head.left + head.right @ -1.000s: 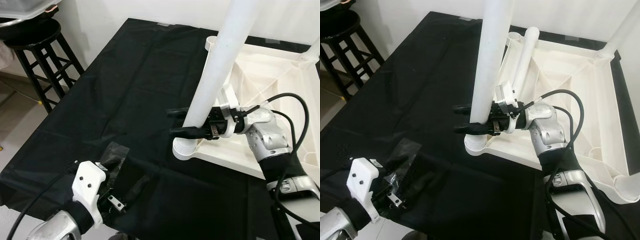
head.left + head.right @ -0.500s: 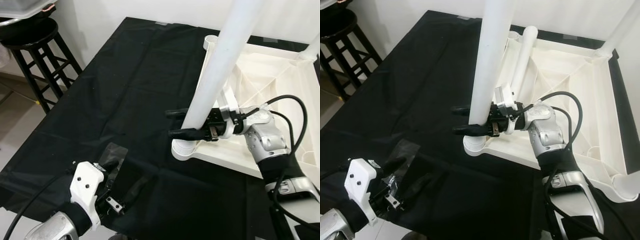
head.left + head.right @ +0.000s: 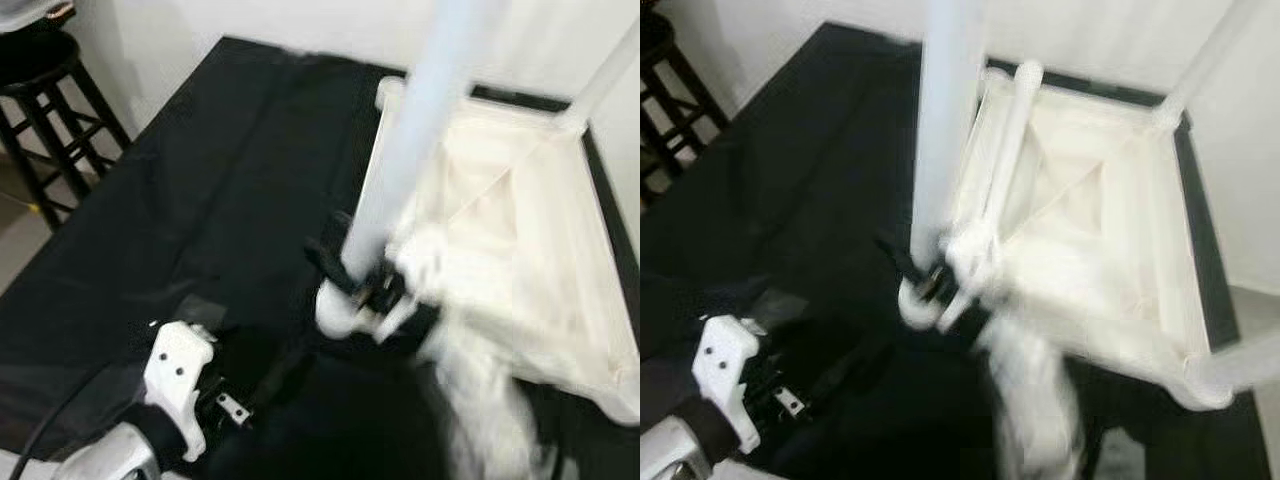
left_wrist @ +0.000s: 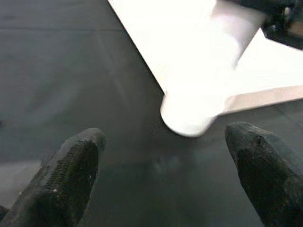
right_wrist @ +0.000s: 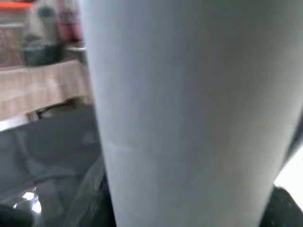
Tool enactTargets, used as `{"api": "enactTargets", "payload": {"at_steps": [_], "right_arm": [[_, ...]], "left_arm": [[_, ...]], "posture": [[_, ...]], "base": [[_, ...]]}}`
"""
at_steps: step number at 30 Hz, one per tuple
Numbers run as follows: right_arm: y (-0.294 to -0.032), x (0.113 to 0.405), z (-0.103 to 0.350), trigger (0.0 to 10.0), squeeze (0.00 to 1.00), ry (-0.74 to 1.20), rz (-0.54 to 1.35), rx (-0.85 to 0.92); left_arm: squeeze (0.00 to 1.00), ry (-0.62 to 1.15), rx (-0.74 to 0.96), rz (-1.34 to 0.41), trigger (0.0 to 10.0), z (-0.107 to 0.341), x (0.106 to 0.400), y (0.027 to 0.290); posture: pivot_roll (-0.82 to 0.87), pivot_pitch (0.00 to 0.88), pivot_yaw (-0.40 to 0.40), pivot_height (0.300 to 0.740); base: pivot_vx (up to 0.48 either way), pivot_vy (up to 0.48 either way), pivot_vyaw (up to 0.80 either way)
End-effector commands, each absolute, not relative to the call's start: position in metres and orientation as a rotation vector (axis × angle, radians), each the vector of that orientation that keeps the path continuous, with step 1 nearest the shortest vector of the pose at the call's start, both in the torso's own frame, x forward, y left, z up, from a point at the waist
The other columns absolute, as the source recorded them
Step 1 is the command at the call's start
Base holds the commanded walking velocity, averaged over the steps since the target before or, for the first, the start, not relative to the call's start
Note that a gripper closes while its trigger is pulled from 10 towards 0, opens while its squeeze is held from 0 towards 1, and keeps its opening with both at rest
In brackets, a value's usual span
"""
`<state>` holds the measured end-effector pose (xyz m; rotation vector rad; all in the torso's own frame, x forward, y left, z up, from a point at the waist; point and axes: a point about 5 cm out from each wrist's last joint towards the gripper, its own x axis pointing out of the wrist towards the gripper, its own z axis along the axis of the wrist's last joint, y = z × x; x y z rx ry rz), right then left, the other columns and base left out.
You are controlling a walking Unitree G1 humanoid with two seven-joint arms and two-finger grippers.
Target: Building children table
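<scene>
Table leg [image 3: 400,170] between right pincer [image 3: 345,270] fingers.

Head eyes look down, blurred, at upturned table [image 3: 520,230], right wrist pressed close against white leg [image 5: 189,113]

White furniture parts on a black sheet
The upturned tabletop [image 3: 510,230] and upright leg [image 3: 405,160] are plain white; the cloth [image 3: 200,180] is solid black; the stool [image 3: 45,110] is black; the left gripper [image 4: 156,175] has black textured fingers [image 4: 66,175]

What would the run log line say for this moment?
right gripper: on white leg near corner socket | left gripper: open, idle over black cloth | views blurred
</scene>
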<state>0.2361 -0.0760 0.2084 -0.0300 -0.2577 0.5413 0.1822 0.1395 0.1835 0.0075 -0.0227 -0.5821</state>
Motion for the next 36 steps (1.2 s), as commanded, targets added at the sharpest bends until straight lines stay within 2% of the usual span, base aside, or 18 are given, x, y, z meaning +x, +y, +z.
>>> {"api": "enactTargets", "payload": {"at_steps": [1, 8, 15, 23, 24, 28, 31, 36], "right_arm": [[-0.065, 0.235, 0.154, 10.0, 0.00, 0.024, 0.446, 0.027], [-0.078, 0.258, 0.159, 10.0, 0.00, 0.000, 0.364, 0.002], [-0.074, 0.254, 0.168, 10.0, 0.00, 0.015, 0.311, -0.037], [-0.078, 0.262, 0.180, 10.0, 0.00, -0.037, 0.359, -0.047], [-0.080, 0.264, 0.187, 10.0, 1.00, -0.062, 0.398, -0.008], [-0.084, 0.269, 0.219, 10.0, 1.00, -0.184, 0.596, 0.110], [-0.086, 0.270, 0.226, 10.0, 1.00, -0.207, 0.642, 0.132], [-0.111, 0.284, 0.249, 10.0, 1.00, -0.251, 0.867, -0.042]], "left_arm": [[0.00, -0.002, -0.006, -0.586, 10.0, 0.178, 0.183, 0.138], [0.00, -0.019, 0.007, -0.595, 10.0, 0.176, 0.189, 0.134], [0.00, -0.046, 0.017, -0.560, 10.0, 0.178, 0.197, 0.138], [0.00, -0.056, 0.035, -0.566, 10.0, 0.175, 0.206, 0.137], [0.00, -0.058, 0.035, -0.566, 10.0, 0.174, 0.208, 0.137], [0.00, -0.067, 0.035, -0.565, 10.0, 0.173, 0.212, 0.136], [0.00, -0.069, 0.035, -0.564, 10.0, 0.173, 0.213, 0.136], [0.00, -0.087, 0.035, -0.559, 10.0, 0.174, 0.217, 0.135]], "posture": [[0.01, 0.300, 0.002, 0.740], [0.02, 0.257, -0.015, 0.740], [0.02, 0.240, -0.014, 0.740], [0.00, 0.221, -0.003, 0.740], [-0.01, 0.218, 0.001, 0.740], [-0.02, 0.214, 0.000, 0.740], [-0.02, 0.214, 0.000, 0.740], [-0.04, 0.215, -0.017, 0.740]], "base": [[0.000, 0.000, 0.00], [0.000, 0.000, 0.00], [0.000, 0.000, 0.00], [0.000, 0.000, 0.00], [0.000, 0.000, 0.00], [0.000, 0.000, 0.00], [0.000, 0.000, 0.00], [0.000, 0.000, 0.00]]}}
